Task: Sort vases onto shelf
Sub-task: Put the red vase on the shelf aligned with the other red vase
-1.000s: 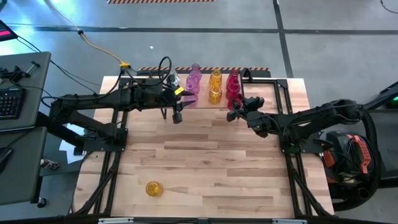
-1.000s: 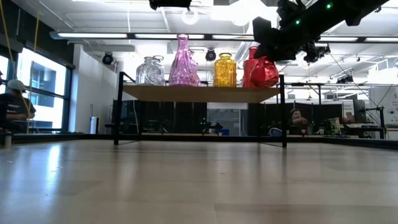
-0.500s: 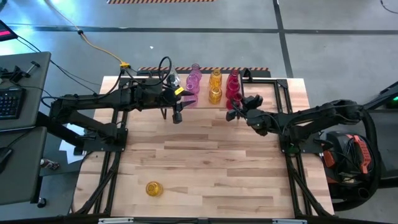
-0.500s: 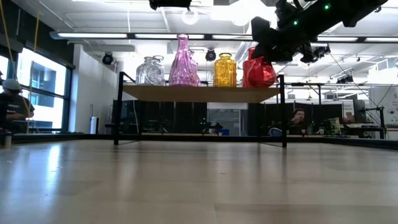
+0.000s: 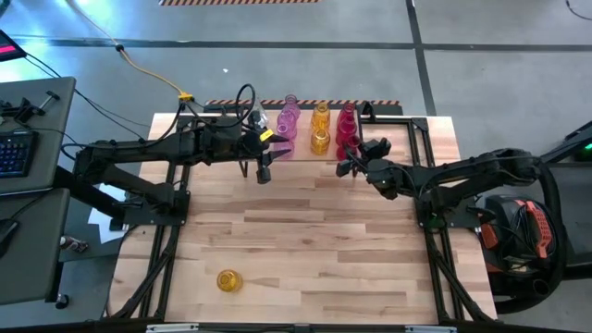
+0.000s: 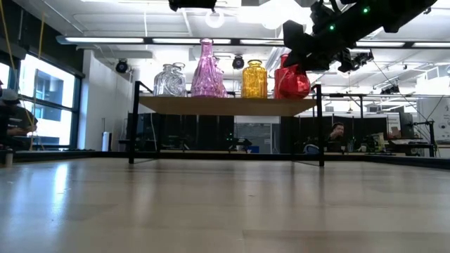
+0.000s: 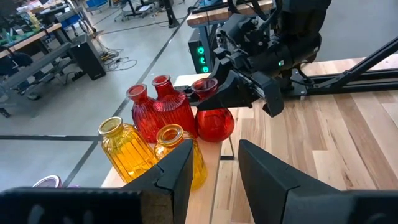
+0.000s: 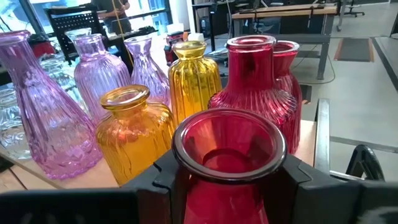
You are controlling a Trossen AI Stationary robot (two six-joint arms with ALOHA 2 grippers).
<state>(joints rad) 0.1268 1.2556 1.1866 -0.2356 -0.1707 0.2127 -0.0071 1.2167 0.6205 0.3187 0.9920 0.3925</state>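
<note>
Beyond the wooden table lies a workshop floor with benches, and a person sits far behind the shelf. At the shelf's right end the right claw is clamped on the neck of a round red vase, a finger on each side of the rim; in the low view the vase's base sits at the level of the board, though contact cannot be confirmed. Just past the claw stand 2 more red vases, with 2 amber ones beside them, then purple ones and clear ones farther along. The left claw hangs in front of the shelf's other end, its fingers part-open on nothing. Well away from both, 1 amber vase lies on the table near its front edge.
</note>
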